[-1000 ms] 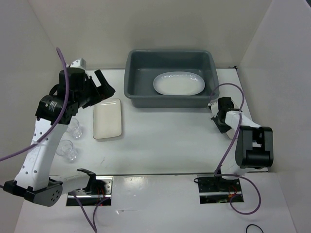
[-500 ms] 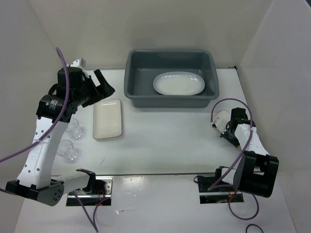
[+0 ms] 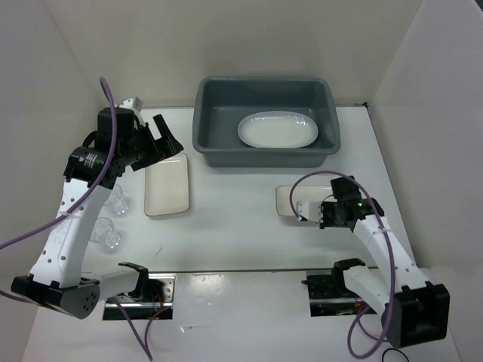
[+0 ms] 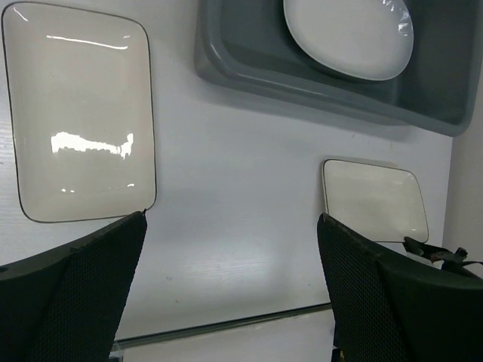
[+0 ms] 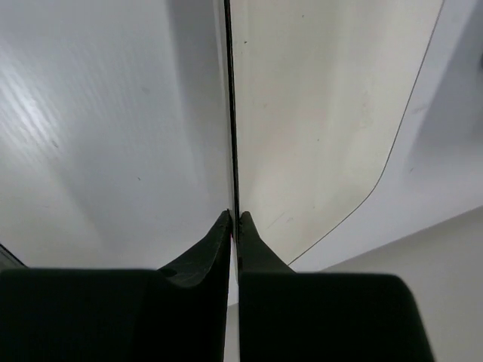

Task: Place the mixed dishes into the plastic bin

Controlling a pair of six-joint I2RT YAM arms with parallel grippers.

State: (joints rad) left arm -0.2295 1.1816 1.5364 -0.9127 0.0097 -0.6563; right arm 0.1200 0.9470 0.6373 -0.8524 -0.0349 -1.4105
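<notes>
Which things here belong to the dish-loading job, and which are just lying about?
Job: plastic bin, oval platter inside it, large cream plate, small plate pinched by right gripper, glass cup, second glass cup.
Lying about: only rig fittings, purple cables and arm base plates.

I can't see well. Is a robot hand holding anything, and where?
Right gripper pinches the small plate by its thin edge; left gripper holds nothing.

Top view overhead, facing down; left wrist shares bin; right wrist tight on plate
</notes>
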